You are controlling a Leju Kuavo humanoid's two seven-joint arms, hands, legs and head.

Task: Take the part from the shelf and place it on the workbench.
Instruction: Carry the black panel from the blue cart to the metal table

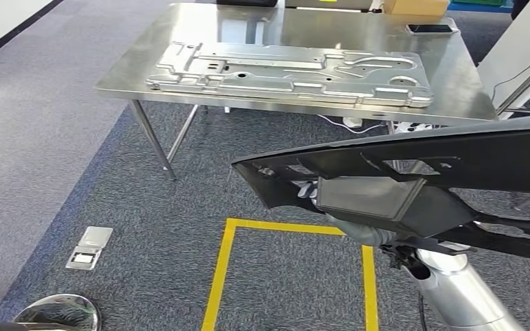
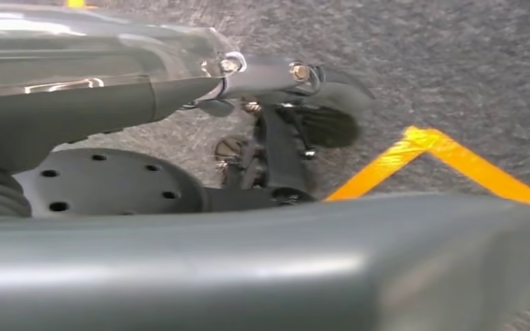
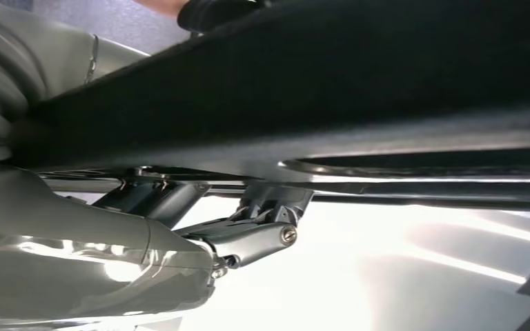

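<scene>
A long black plastic part [image 1: 400, 162] hangs in front of me, low and to the right, well short of the steel workbench [image 1: 469, 96]. My right hand [image 1: 360, 231] grips it from underneath. In the right wrist view the fingers [image 3: 255, 227] press against the part's dark underside [image 3: 317, 83]. My left hand [image 2: 276, 152] hangs over the grey carpet with nothing in it and its fingers apart. Part of the left arm [image 1: 55, 314] shows at the bottom left of the head view.
A large stamped metal panel [image 1: 290, 72] covers much of the workbench; a phone [image 1: 428, 29] and a cardboard box [image 1: 414, 7] lie at its far edge. Yellow floor tape [image 1: 228, 262] marks a square before me. A floor socket [image 1: 90, 247] sits at the left.
</scene>
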